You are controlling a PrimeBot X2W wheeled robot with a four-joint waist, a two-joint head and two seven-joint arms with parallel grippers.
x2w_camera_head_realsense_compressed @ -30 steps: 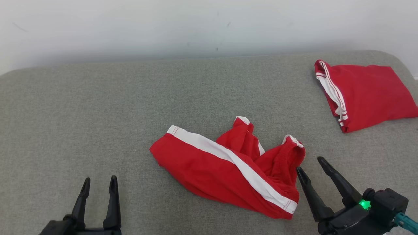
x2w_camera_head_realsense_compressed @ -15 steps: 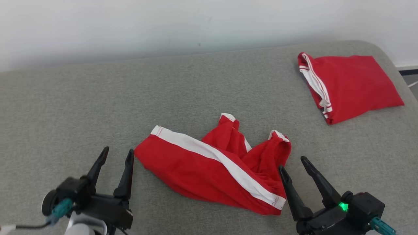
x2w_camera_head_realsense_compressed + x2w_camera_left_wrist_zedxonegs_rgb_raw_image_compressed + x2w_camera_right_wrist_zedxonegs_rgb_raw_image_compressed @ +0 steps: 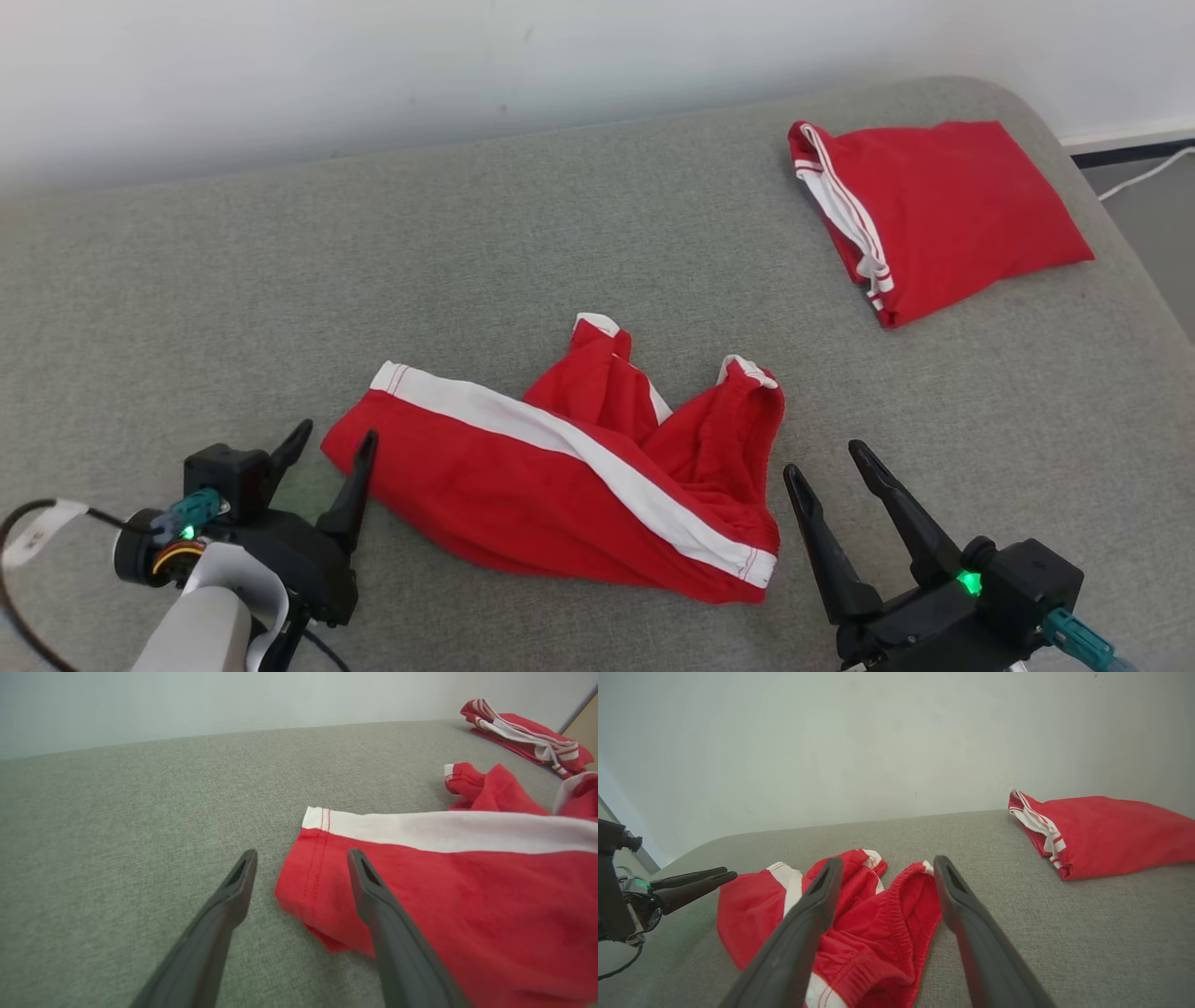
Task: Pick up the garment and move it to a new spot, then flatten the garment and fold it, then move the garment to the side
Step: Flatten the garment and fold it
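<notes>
- Red shorts [image 3: 523,485] lie crumpled at centre frame. Your grippers?
- Left gripper [image 3: 336,434] at the hem, right gripper [image 3: 823,457] beside the waistband, both jaws spread. I fear pinching one layer and bunching them.

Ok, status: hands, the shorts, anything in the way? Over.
Left hand open at hem corner of shorts. Right hand open by the waistband end. Shorts crumpled, not held. Folded red garment far right, out of the way.
</notes>
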